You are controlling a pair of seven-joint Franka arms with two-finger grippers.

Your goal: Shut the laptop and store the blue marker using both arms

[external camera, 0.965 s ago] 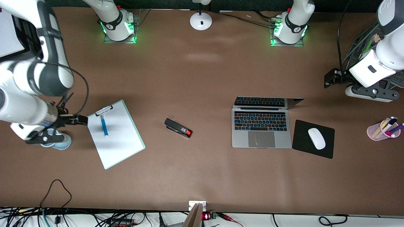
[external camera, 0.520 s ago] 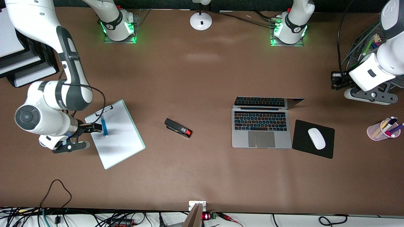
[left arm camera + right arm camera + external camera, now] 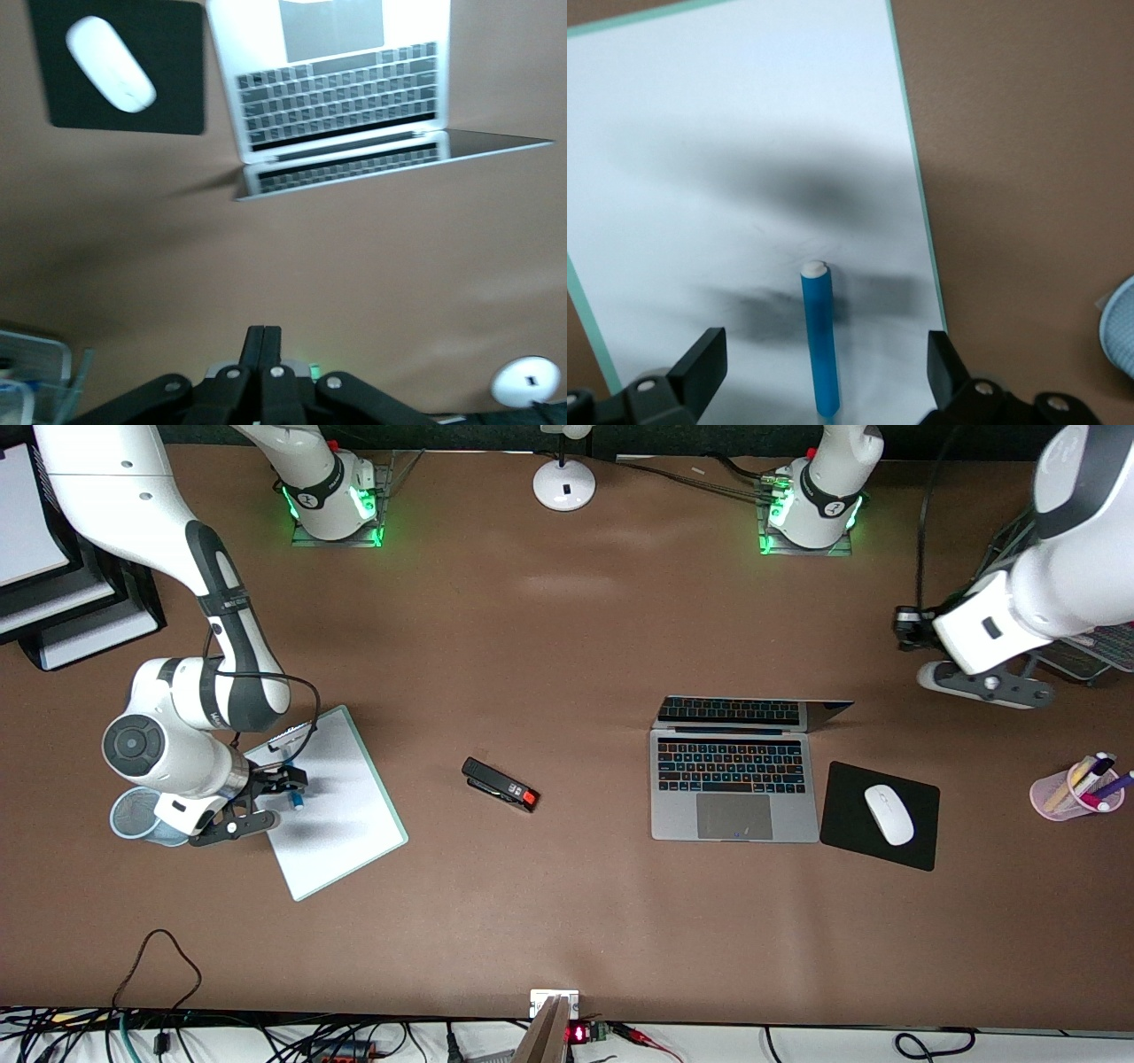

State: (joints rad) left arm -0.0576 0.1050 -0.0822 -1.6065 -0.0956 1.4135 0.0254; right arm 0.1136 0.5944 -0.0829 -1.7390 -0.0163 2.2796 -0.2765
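In the front view, the right arm's black two-finger gripper (image 3: 285, 782) is hanging low over the white clipboard with the pale green edge (image 3: 345, 833) at middle left of the frame, above the thin bright-blue marker (image 3: 297, 801) lying on that board. A pale blue mesh cup (image 3: 133, 812) is sitting just beside the arm. The slim silver-grey laptop with black keys (image 3: 733, 779) is standing open at centre right, with a white mouse (image 3: 889, 814) on a black mouse pad (image 3: 846, 833) beside it. A black stapler with a red end (image 3: 500, 784) is lying between board and laptop. The left arm's black gripper (image 3: 905, 629) is hovering at upper right over bare table.

In the left wrist view, the left gripper's fingers (image 3: 263, 341) are pressing together, clenched on nothing, at bottom centre; the laptop (image 3: 345, 97) is showing at the top.

In the right wrist view, the right gripper's fingers (image 3: 700, 359) are spreading wide at the bottom corners, the marker (image 3: 819, 345) lying between them.
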